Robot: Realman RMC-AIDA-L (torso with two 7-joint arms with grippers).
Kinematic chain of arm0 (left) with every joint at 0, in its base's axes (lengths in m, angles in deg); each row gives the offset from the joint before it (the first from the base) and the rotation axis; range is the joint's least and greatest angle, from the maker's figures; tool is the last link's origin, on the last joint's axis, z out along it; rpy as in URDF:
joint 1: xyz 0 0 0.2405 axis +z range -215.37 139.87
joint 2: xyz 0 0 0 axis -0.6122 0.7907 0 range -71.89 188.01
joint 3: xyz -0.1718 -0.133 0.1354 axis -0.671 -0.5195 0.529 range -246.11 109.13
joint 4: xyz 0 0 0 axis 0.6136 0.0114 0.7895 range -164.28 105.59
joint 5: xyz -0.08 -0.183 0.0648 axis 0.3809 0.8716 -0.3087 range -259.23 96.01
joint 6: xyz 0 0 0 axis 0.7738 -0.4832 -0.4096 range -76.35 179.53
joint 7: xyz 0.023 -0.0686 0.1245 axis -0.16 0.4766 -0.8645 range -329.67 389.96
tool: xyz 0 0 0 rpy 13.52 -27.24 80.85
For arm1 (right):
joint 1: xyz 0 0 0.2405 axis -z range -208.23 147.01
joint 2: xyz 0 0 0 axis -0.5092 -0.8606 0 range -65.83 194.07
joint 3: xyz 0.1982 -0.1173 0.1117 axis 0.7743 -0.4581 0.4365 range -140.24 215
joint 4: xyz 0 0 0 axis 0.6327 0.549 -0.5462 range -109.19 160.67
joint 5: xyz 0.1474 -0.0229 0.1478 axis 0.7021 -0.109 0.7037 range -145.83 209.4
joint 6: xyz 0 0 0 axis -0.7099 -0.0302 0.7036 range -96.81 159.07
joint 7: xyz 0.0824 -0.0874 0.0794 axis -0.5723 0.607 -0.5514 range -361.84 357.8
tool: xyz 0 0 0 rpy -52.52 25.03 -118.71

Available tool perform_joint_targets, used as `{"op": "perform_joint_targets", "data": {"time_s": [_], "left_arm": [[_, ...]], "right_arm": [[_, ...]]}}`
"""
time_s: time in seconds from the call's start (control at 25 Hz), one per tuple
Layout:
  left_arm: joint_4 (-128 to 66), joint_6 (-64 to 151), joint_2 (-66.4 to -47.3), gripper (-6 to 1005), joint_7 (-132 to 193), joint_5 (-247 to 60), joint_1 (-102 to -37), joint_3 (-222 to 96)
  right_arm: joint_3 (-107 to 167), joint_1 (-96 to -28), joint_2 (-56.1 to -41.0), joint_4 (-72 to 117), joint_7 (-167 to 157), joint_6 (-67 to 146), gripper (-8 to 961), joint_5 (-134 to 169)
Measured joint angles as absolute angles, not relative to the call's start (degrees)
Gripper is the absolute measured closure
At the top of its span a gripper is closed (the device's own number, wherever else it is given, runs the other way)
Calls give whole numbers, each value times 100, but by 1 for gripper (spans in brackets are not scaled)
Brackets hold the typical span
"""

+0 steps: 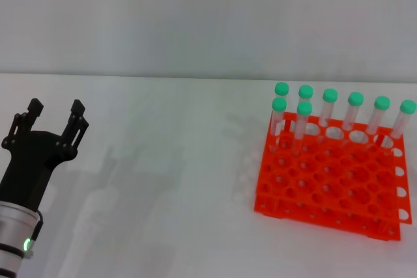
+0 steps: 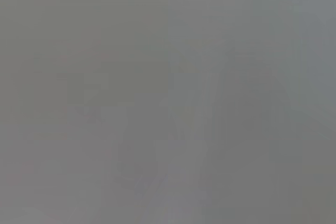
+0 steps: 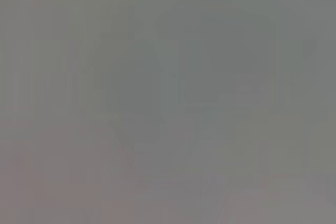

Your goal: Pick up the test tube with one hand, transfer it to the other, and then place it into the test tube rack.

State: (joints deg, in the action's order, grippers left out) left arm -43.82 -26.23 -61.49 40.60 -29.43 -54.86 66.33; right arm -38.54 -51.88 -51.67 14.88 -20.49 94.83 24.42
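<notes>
In the head view the orange test tube rack (image 1: 332, 180) stands on the white table at the right. Several clear tubes with green caps (image 1: 330, 95) stand upright in its back rows. My left gripper (image 1: 55, 112), black with forked fingers on a white-and-silver arm, is at the far left above the table, open and empty, far from the rack. No loose test tube shows on the table. My right gripper is out of view. Both wrist views show only plain grey.
The white table (image 1: 169, 180) stretches between my left gripper and the rack. A pale wall rises behind the table's far edge.
</notes>
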Motion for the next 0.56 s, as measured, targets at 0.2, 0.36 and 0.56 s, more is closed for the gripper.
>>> {"op": "perform_joint_targets", "data": {"time_s": [0.2,0.36,0.56], "left_arm": [[-4216,-2610,-6147,240,4060,-2925,-5641,6633],[-4168,-2546,-6146,240,4060,-2920,-5724,6633],[-4165,-2410,-6141,240,4060,-2689,-5838,6633]], "right_arm": [[-3849,-5248,-5172,1504,-1995,9480,91,2467],[-3846,-5291,-5172,1518,-1999,9479,92,2473],[-3841,-5290,-5179,1521,-1990,9476,93,2478]]}}
